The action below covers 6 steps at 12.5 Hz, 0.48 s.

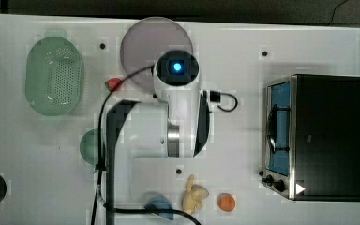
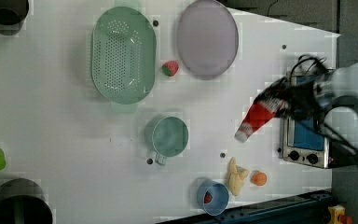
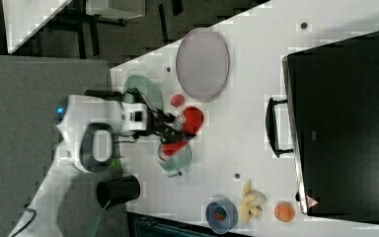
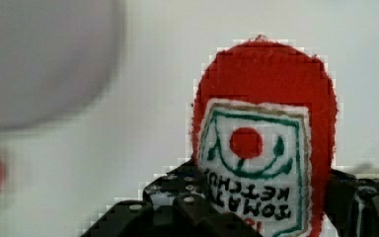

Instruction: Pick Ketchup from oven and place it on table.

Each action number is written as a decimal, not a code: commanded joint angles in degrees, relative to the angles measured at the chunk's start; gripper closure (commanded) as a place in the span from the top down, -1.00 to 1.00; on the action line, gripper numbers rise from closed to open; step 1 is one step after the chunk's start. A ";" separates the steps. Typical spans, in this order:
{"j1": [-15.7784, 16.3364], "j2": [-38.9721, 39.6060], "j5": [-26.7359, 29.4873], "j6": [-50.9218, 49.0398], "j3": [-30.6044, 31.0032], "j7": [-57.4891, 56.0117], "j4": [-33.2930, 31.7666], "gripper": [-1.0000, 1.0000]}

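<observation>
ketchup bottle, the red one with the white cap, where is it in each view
Top view: hidden under the arm.
Left view: red ketchup bottle held in the gripper, cap down, left of the silver toaster oven.
Right view: right of the gripper.
Wrist view: label facing the camera.
Shared landmark: round lilac plate.

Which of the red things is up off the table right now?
The ketchup, shut in the tool, hangs tilted, cap down, in front of the oven. The strawberry lies on the table between colander and plate.
</observation>
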 commanded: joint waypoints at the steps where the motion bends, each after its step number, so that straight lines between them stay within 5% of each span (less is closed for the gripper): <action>1: -2.27 2.03 1.16 7.24 -0.93 1.20 -3.31 0.27; 6: -2.38 10.30 1.50 15.73 -1.12 1.23 -5.03 0.34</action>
